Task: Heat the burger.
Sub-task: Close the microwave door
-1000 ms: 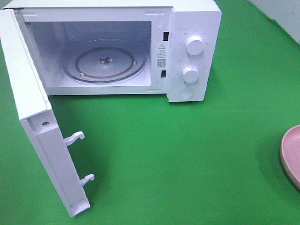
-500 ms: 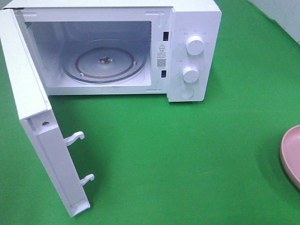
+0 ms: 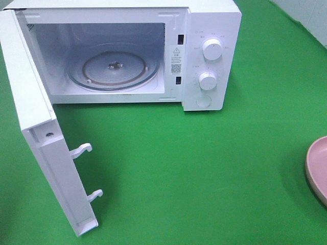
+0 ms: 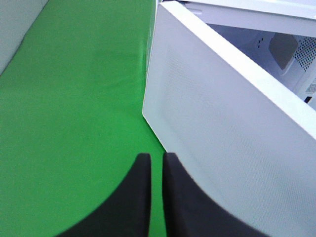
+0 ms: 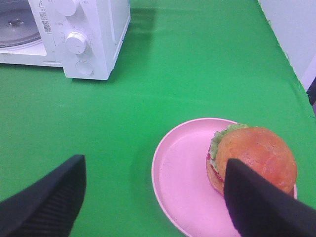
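A: Where is the burger (image 5: 253,159)?
B: On the pink plate (image 5: 185,182), toward one side, well apart from the white microwave (image 3: 212,56), whose door (image 3: 38,132) hangs wide open.
A: And each tool?
B: The right tool (image 5: 153,200) is spread wide above the plate, gripping nothing. The left tool (image 4: 152,170) is clenched empty beside the door over the green bench (image 3: 204,168)

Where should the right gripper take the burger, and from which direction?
Across the bun's rounded sides, coming from above. The burger sits upright near the edge of the pink plate, top clear. The open right gripper probably spans it; grip low near the lettuce, since the dome looks slippery.
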You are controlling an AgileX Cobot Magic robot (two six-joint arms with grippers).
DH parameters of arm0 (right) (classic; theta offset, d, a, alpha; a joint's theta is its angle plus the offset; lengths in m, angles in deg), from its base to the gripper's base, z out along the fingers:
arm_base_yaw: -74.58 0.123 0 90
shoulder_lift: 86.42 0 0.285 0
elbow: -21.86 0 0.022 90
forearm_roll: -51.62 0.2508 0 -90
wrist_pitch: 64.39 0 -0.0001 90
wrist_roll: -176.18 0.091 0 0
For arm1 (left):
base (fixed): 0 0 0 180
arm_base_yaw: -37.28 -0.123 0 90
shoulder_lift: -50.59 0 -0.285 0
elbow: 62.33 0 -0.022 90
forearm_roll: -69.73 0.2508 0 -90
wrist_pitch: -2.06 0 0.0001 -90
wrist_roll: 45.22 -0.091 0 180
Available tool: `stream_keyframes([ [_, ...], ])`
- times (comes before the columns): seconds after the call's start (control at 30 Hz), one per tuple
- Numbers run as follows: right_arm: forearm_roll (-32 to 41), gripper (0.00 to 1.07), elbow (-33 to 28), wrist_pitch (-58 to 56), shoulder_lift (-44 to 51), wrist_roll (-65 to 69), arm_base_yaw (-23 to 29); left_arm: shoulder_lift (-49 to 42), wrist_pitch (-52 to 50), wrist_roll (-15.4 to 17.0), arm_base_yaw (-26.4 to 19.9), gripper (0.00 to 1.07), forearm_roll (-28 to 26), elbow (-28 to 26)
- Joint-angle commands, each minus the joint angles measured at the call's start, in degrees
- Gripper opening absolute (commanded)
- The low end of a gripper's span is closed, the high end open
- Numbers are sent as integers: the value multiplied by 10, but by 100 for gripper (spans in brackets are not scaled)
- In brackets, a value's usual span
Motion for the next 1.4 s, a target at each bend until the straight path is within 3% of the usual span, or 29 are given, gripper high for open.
stream_keyframes([
  [0.03,-1,75,-1,7,15,-5,-2,14,-73,3,-2,0,-1,21],
  [0.37,-1,75,-1,7,15,-7,-2,71,-296,3,-2,0,0,127],
  [0.73,-1,74,-1,7,15,-7,-2,177,-535,4,-2,0,1,196],
  [0.9,-1,74,-1,7,15,-7,-2,241,-657,8,-2,0,45,222],
  [0.93,-1,74,-1,7,15,-7,-2,269,-706,32,-2,0,78,230],
  [0.97,-1,74,-1,7,15,-7,-2,269,-706,32,-2,0,78,230],
  [1.0,-1,74,-1,7,15,-7,-2,302,-740,70,-2,0,116,230],
  [1.03,-1,74,-1,7,15,-7,-2,302,-740,70,-2,0,116,230],
  [1.07,-1,74,-1,7,15,-7,-2,333,-774,101,-2,0,155,230],
  [1.1,-1,74,-1,7,15,-7,-2,333,-774,101,-2,0,155,230],
  [1.13,-1,74,-1,7,15,-7,-2,371,-811,120,-2,0,198,230],
  [1.17,-1,74,-1,7,15,-7,-2,371,-811,120,-2,0,198,230],
  [1.23,-1,74,-1,7,15,-7,-2,423,-875,136,-2,0,259,230],
  [1.33,-1,74,-1,7,15,-7,-2,456,-908,148,-2,0,278,230],
  [1.4,-1,74,-1,7,15,-7,-2,520,-943,176,-2,0,294,225],
])
